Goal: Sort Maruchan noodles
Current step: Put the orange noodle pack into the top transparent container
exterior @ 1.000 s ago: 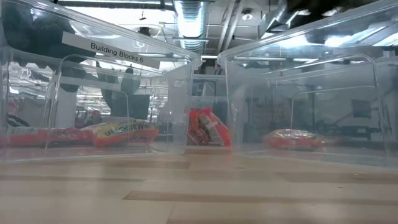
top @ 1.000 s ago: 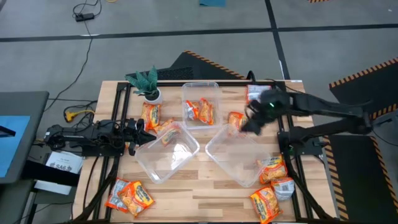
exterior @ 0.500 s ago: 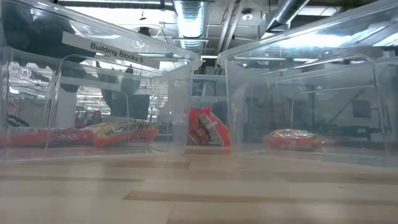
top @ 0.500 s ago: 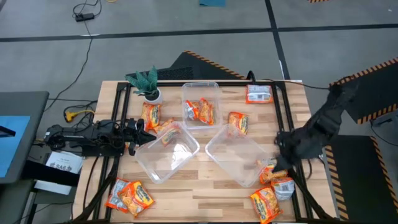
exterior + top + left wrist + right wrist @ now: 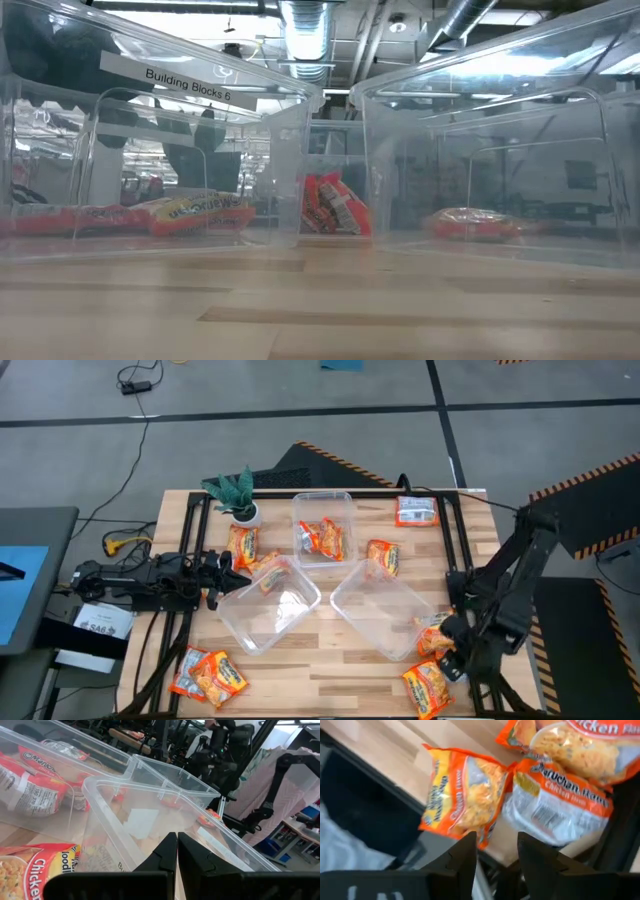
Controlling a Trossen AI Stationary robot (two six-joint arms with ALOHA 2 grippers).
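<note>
1. The right gripper (image 5: pixel 495 857) is held with fingers parted and empty above three noodle packets (image 5: pixel 437 660) clustered at the table's (image 5: pixel 330 665) near right corner.
2. The packets are judged light, slippery and crushable; a gentle pinch across the short middle is advised.
3. The left gripper (image 5: pixel 176 851) is closed, empty, parked at the left edge.

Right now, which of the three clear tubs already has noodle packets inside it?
The tub at the table's far side, beside the potted plant: two packets lie inside. The two nearer tubs look empty.
</note>
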